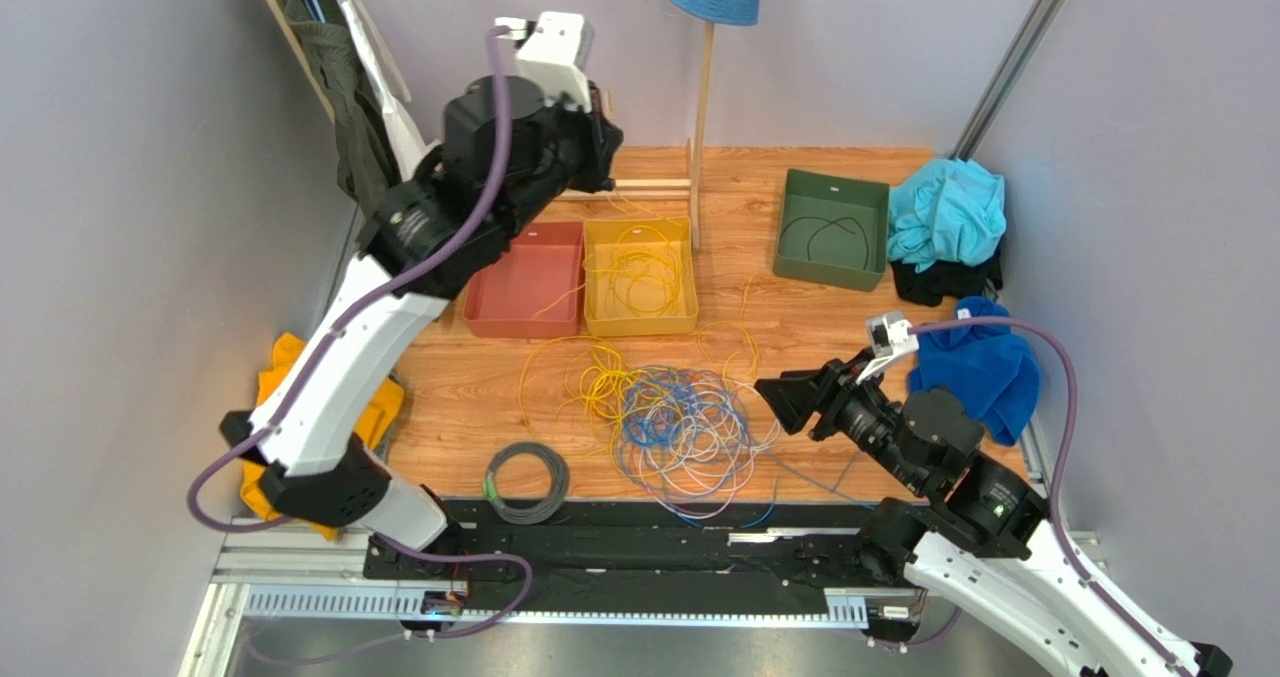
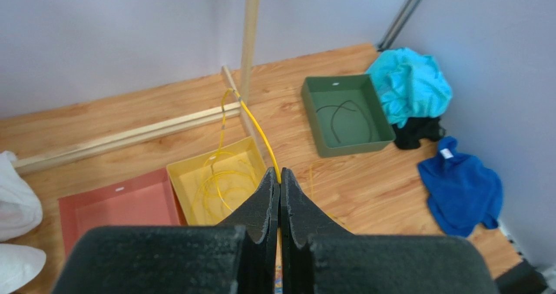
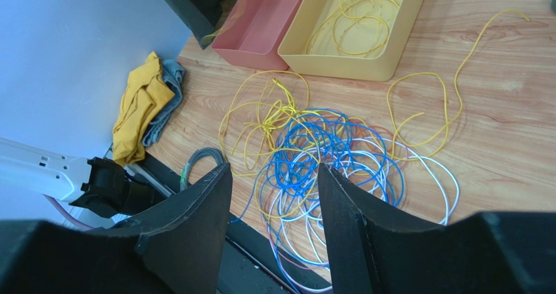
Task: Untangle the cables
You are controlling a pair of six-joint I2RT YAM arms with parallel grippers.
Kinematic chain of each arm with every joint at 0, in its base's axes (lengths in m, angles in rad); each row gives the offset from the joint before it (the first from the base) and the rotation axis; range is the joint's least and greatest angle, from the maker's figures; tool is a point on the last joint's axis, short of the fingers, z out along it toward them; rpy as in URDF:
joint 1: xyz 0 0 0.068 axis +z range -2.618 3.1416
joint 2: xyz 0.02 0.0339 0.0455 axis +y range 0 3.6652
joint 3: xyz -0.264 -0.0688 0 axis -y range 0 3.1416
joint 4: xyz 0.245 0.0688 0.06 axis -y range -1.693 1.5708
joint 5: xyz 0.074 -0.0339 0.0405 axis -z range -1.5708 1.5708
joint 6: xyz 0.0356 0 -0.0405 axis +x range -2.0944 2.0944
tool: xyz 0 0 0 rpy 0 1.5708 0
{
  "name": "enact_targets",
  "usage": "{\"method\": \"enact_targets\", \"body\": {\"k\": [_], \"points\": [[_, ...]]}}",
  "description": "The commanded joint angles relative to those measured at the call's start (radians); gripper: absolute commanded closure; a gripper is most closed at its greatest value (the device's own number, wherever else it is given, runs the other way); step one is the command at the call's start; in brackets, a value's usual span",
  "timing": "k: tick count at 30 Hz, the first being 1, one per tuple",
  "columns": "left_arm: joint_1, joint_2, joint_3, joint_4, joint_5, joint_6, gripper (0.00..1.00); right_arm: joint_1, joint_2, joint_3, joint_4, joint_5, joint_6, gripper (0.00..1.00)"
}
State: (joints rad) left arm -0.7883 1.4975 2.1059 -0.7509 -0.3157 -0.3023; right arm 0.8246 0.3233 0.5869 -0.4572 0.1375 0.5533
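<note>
The left gripper (image 2: 280, 177) is raised high over the yellow bin (image 1: 643, 328), its jaws pinched tight on a single yellow cable (image 2: 260, 132). The right gripper (image 3: 274, 177) hangs with its jaws fairly wide and nothing between them, at 3 o'clock of the main heap of cables (image 1: 676, 415), tips aimed toward 9 o'clock in the top view.

By my reading the job is partly done. Loops of yellow cable already lie in the yellow bin, and a dark cable lies in the green bin (image 1: 824, 269) at 1 o'clock of the heap. The red bin (image 1: 526, 280), just at 9 o'clock of the yellow one, shows no cable that I can make out. Most of the work is left: blue, pale and yellow cables sit knotted together on the table toward 6 o'clock, in front of the arm bases, and a loose yellow strand (image 3: 450, 105) trails off toward 1 o'clock.

In the left wrist view the held cable runs as one taut line from the jaws toward 11 o'clock, bends near the foot of the wooden post (image 2: 249, 53), then drops into the yellow bin. The heap is roughly round, with no clear long axis.
</note>
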Motion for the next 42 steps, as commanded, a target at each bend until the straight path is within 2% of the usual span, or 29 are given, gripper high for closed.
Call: {"method": "enact_targets", "body": {"k": [1,5,10,16,22,29,33,37,39,40,42], "points": [[0.064,0.055,0.097,-0.015,0.015,0.016,1.00,0.007,-0.030,0.056,-0.049,0.014,-0.013,0.45],[0.124,0.122,0.135,0.016,0.069,0.009,1.00,0.007,-0.040,0.079,-0.070,0.017,-0.030,0.45],[0.156,0.191,0.102,0.097,0.124,-0.003,1.00,0.007,-0.053,0.097,-0.081,0.033,-0.049,0.45],[0.201,0.233,-0.029,0.209,0.176,-0.044,1.00,0.007,-0.069,0.071,-0.074,0.060,-0.062,0.45],[0.241,0.265,-0.254,0.350,0.210,-0.093,1.00,0.007,-0.073,0.013,-0.048,0.067,-0.058,0.45],[0.265,0.346,-0.323,0.397,0.262,-0.144,1.00,0.007,-0.069,-0.007,-0.037,0.076,-0.056,0.45],[0.265,0.304,-0.461,0.468,0.233,-0.179,1.00,0.007,-0.066,-0.015,-0.028,0.073,-0.056,0.45],[0.265,0.233,-0.660,0.545,0.188,-0.204,1.00,0.007,-0.067,-0.015,-0.031,0.073,-0.055,0.45],[0.265,0.227,-0.675,0.535,0.182,-0.199,1.00,0.007,-0.069,-0.013,-0.031,0.068,-0.055,0.46],[0.265,0.231,-0.661,0.522,0.185,-0.196,0.74,0.007,-0.069,-0.013,-0.032,0.068,-0.053,0.46],[0.265,0.237,-0.640,0.481,0.193,-0.198,0.49,0.007,-0.067,-0.010,-0.034,0.067,-0.046,0.46]]}}
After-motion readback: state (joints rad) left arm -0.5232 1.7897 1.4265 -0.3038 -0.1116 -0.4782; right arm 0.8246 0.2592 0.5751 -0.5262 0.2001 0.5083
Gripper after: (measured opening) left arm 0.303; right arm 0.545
